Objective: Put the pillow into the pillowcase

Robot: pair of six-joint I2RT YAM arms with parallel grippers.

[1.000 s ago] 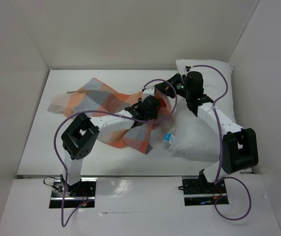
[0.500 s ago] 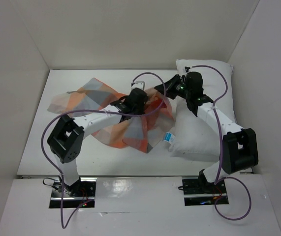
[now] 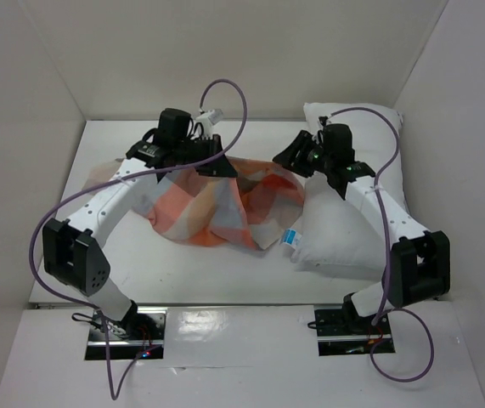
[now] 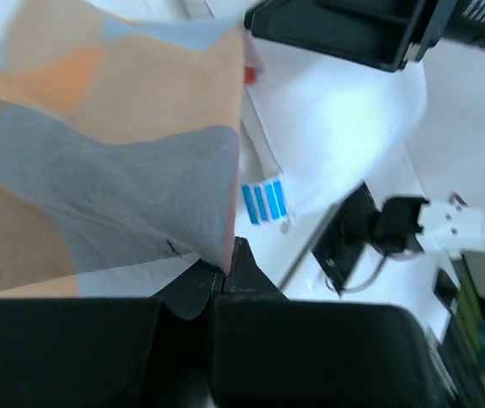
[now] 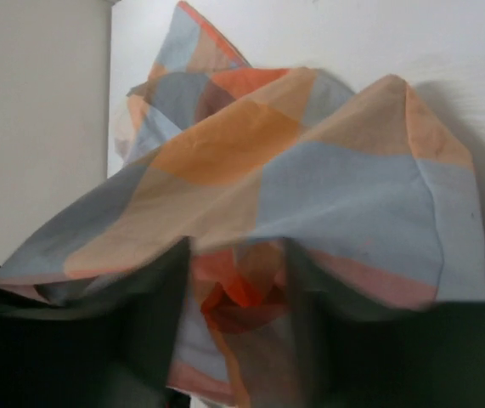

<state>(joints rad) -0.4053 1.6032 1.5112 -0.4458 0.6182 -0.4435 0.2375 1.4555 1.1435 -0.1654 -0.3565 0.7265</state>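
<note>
Top external: left hand (image 3: 213, 160) pinches pillowcase (image 3: 212, 211) edge; pillow (image 3: 352, 242) just beside.

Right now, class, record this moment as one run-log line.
left gripper: shut on pillowcase edge | right gripper: open, at pillowcase | pillow: outside pillowcase, lying on the right

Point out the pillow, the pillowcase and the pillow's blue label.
pillow (image 3: 335, 234), top view, bare near part.
pillowcase (image 3: 200, 208), top view, checked middle.
blue label (image 4: 263, 202), left wrist view, striped face.
</note>
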